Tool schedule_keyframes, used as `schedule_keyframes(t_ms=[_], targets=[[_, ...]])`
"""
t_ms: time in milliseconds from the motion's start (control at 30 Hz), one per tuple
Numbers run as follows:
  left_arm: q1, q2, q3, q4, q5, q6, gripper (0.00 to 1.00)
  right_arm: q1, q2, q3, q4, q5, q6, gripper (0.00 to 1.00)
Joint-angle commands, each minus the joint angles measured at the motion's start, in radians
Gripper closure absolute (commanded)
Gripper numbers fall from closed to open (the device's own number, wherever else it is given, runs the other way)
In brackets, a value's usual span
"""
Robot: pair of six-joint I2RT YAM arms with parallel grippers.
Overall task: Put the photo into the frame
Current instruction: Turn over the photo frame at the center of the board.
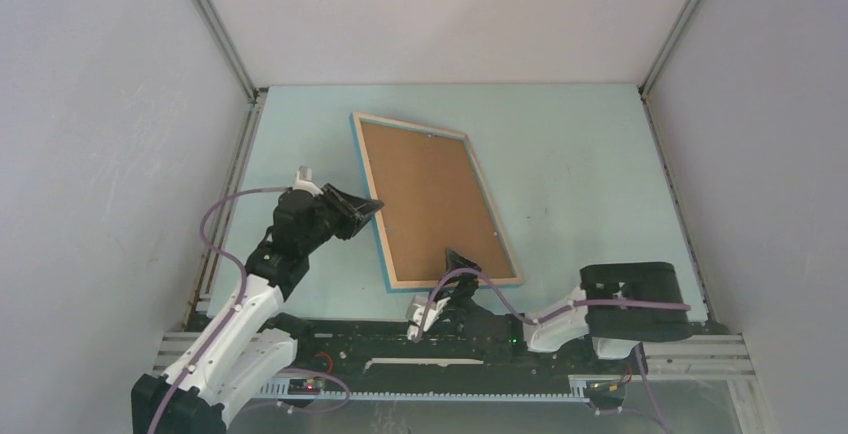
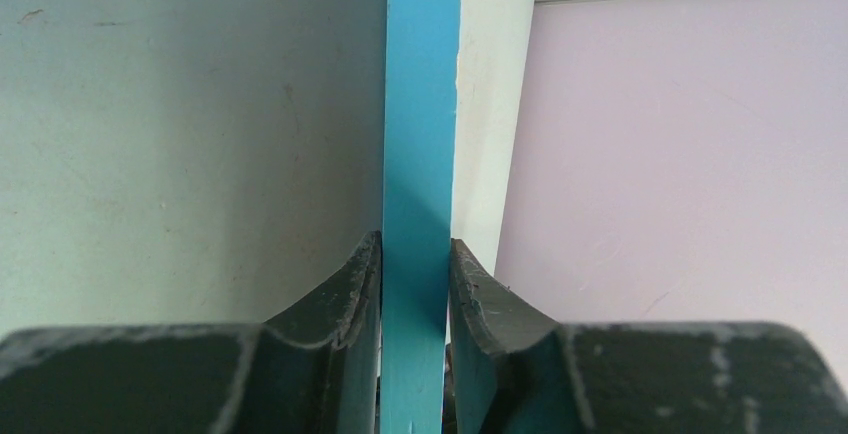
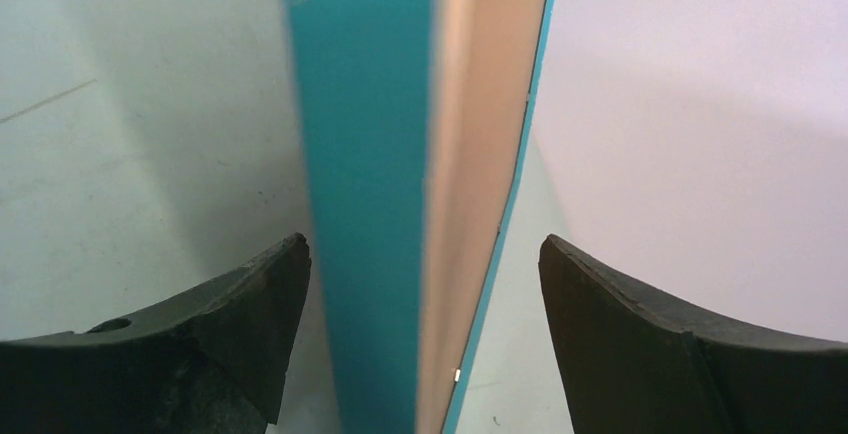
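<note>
Left tool (image 1: pixel 368 208) clenched on the left rail of the frame (image 1: pixel 410 126), right tool (image 1: pixel 462 259) spread astride its near rail, backing board (image 1: pixel 430 199) seated, photo unseen, insertion unconfirmed

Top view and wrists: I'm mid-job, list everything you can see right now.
frame: one, light wood back, blue edge, mid-table, back side up
backing board: one, brown, inside the frame
photo: none in view
table: one, pale blue-green
walls: pale grey, round the table
arms: two, white and black, bases at the near edge
left fingers: two, black, shut on the frame's left edge
right fingers: two, black, open astride the frame's near edge, not touching it
</note>
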Motion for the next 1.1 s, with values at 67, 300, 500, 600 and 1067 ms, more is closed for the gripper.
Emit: schedule_keyframes(t_ms=[67, 300, 500, 600, 1067], targets=[[0.005, -0.021, 0.116, 0.039, -0.012, -0.023, 1.0, 0.021, 0.16, 0.065, 0.295, 0.092, -0.127, 0.21], [0.004, -0.013, 0.136, 0.028, -0.026, -0.021, 1.0, 0.014, 0.187, 0.116, 0.272, 0.091, -0.074, 0.54], [0.004, -0.003, 0.154, 0.022, -0.024, -0.021, 1.0, 0.005, 0.127, 0.118, 0.196, 0.068, 0.018, 0.96], [0.003, -0.01, 0.155, 0.028, -0.022, -0.006, 1.0, -0.001, 0.105, 0.118, 0.189, 0.073, 0.05, 1.0], [0.003, -0.126, 0.225, 0.013, -0.031, 0.219, 0.09, -0.05, -0.221, 0.116, -0.194, -0.029, 0.494, 1.0]])
